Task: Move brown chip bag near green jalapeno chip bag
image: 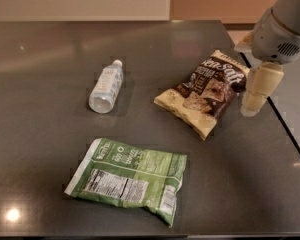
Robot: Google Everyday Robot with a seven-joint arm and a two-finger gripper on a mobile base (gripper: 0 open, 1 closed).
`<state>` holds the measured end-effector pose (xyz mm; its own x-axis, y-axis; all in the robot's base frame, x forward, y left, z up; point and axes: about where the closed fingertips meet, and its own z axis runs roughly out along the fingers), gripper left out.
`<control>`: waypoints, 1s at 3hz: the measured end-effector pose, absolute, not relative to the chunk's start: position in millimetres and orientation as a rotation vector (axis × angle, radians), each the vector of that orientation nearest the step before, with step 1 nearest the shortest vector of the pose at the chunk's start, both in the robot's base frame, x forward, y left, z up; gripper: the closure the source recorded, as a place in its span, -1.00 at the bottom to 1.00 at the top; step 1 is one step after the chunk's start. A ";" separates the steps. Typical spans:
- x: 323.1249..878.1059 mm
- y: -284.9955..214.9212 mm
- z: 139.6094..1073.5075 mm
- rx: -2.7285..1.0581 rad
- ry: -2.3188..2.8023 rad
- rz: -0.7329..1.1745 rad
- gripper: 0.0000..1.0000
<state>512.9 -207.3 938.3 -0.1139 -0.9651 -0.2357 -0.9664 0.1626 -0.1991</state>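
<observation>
The brown chip bag [204, 95] lies flat on the dark table at the centre right, cream and dark brown with "Sea Salt" lettering. The green jalapeno chip bag [128, 179] lies flat near the front edge, label side up, a bag's width below and to the left of the brown bag. My gripper [255, 103] hangs from the grey arm at the right, just off the brown bag's right edge and a little above the table.
A clear plastic water bottle [106, 86] lies on its side left of the brown bag. The dark table [45, 134] has a seam along its right side, with another surface beyond.
</observation>
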 end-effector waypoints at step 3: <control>593.7 -222.1 910.1 -1.868 2.081 -0.050 -1.00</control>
